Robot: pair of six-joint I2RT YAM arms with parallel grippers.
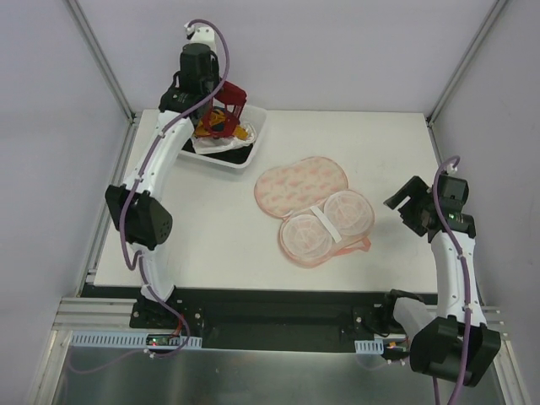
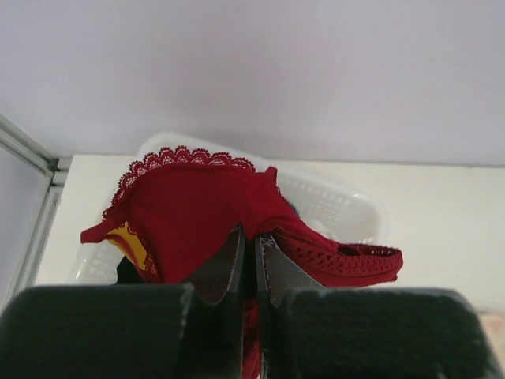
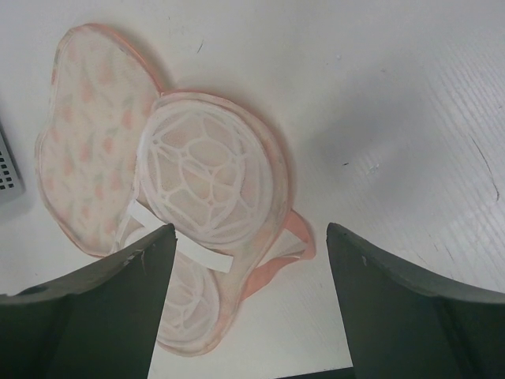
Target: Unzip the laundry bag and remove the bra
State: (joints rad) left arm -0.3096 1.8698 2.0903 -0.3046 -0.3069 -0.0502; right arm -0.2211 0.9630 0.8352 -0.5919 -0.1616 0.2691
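Observation:
The pale pink laundry bag (image 1: 304,187) lies opened flat on the table, its two round whitish cups (image 1: 326,224) facing up and empty; it also shows in the right wrist view (image 3: 95,158). The dark red bra (image 1: 230,98) hangs from my left gripper (image 1: 221,108) above the clear bin. In the left wrist view the left gripper (image 2: 254,241) is shut on the bra (image 2: 197,213). My right gripper (image 1: 407,211) is open and empty just right of the bag; in the right wrist view the right gripper (image 3: 251,237) has wide-apart jaws over the bag's pink loop (image 3: 293,237).
A clear plastic bin (image 1: 250,148) at the back left holds a mustard-yellow garment (image 1: 243,132) plus white and black clothes. Metal frame posts stand at the table's back corners. The table's front edge lies just below the bag.

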